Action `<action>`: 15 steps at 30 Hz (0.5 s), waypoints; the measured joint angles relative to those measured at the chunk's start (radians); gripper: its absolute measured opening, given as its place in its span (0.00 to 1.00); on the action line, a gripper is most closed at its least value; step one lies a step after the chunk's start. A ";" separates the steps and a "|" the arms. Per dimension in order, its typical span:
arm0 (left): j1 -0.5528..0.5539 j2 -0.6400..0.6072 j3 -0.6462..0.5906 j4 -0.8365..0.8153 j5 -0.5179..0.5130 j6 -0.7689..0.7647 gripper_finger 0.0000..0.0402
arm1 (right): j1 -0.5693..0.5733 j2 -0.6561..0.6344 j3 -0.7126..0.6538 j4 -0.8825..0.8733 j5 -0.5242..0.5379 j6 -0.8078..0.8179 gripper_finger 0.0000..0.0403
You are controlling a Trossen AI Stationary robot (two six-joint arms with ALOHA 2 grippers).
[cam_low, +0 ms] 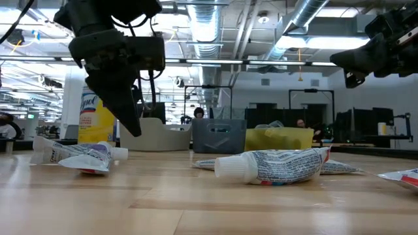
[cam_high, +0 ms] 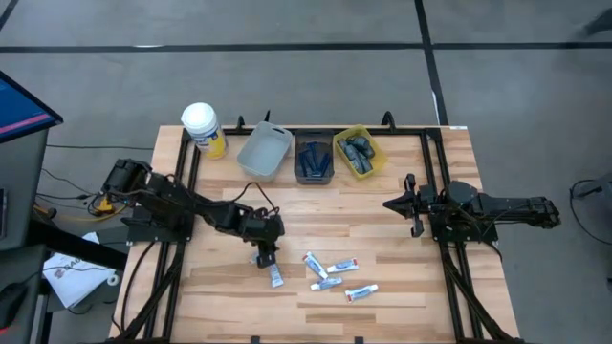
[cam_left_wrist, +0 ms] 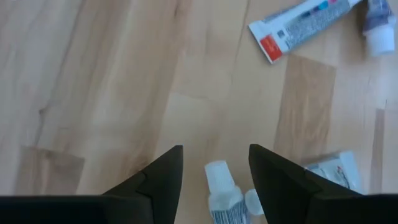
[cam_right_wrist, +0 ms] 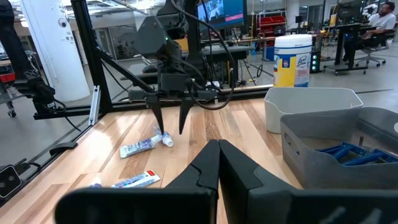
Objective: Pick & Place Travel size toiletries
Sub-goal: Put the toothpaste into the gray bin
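Observation:
Several small white tubes lie flat on the wooden table (cam_high: 220,306): two together near the middle front, others (cam_high: 342,266) to their right. My left gripper (cam_high: 265,258) hangs open just above the first two (cam_left_wrist: 221,193). Its fingers (cam_left_wrist: 163,171) slant down on either side of one tube's cap end, without touching it. Blue razors (cam_right_wrist: 348,151) lie in the dark bin (cam_high: 314,160), and dark grey bottles (cam_high: 359,150) lie in the yellow bin (cam_high: 375,164). My right gripper (cam_high: 390,204) waits shut at the right, level above the table.
A light grey bin (cam_high: 265,151) stands left of the dark bin at the far edge. A yellow jar with a white lid (cam_high: 204,129) stands at the far left corner. Bare wood lies in front of the bins and left of the tubes.

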 joint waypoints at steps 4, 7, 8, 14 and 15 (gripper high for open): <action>-0.012 0.000 0.000 -0.006 -0.001 0.001 0.45 | 0.000 0.000 0.000 0.000 0.000 0.000 0.00; -0.018 0.008 0.001 -0.005 -0.016 0.002 0.45 | 0.000 0.000 0.000 0.000 0.000 0.000 0.00; -0.018 0.015 0.002 -0.004 -0.020 0.003 0.45 | 0.000 0.000 0.000 0.000 0.000 0.000 0.00; -0.018 0.068 0.001 -0.006 -0.020 0.000 0.45 | 0.000 0.000 0.000 0.000 0.000 0.000 0.00; -0.018 0.081 0.001 -0.006 -0.017 -0.002 0.45 | 0.000 0.000 0.000 0.000 0.000 0.000 0.00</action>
